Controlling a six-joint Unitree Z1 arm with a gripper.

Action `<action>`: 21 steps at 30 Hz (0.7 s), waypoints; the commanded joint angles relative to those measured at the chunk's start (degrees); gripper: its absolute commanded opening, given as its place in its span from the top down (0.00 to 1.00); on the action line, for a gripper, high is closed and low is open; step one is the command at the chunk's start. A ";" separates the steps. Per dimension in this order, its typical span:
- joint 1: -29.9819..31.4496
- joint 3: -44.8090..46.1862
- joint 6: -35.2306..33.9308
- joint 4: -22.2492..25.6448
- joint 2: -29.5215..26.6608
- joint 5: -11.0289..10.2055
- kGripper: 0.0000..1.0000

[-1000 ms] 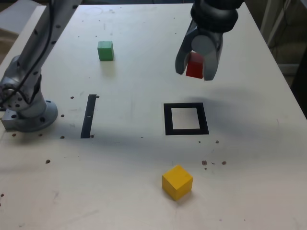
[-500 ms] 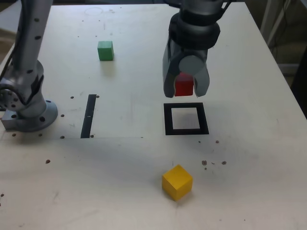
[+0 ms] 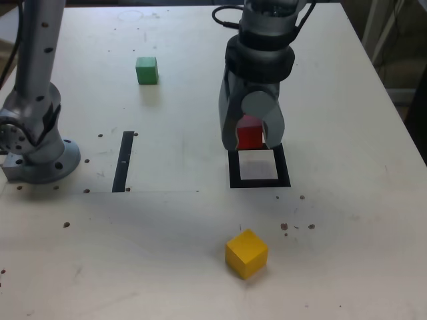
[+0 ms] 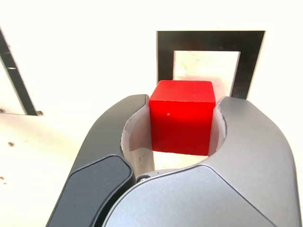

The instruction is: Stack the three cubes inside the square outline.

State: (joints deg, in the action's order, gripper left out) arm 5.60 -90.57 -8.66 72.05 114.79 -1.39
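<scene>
My gripper (image 3: 251,140) is shut on the red cube (image 3: 250,133), which also fills the middle of the wrist view as the red cube (image 4: 182,116) between both grey fingers. It hangs just above the far edge of the black square outline (image 3: 259,181), whose pale centre is bare; the wrist view shows the square outline (image 4: 210,40) just beyond the cube. The green cube (image 3: 147,70) sits on the table left of centre in the exterior view. The yellow cube (image 3: 246,253) rests near the front, turned at an angle.
A thin black strip (image 3: 123,161) lies on the table left of the outline in the exterior view. The arm's grey base (image 3: 37,157) stands at the left edge. Small dark specks dot the white table (image 3: 347,220).
The gripper has carried the red cube down and toward the exterior view's left, from above the far right of the table to just over the outline's far edge.
</scene>
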 commanded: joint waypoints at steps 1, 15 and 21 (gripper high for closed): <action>0.08 0.34 -0.13 -0.63 0.50 0.25 0.83; 1.25 3.33 -0.12 -3.87 1.70 2.02 0.83; 1.52 2.85 0.38 -5.47 3.91 1.47 0.82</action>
State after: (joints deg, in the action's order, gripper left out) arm 7.08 -87.41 -8.47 66.80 118.14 0.21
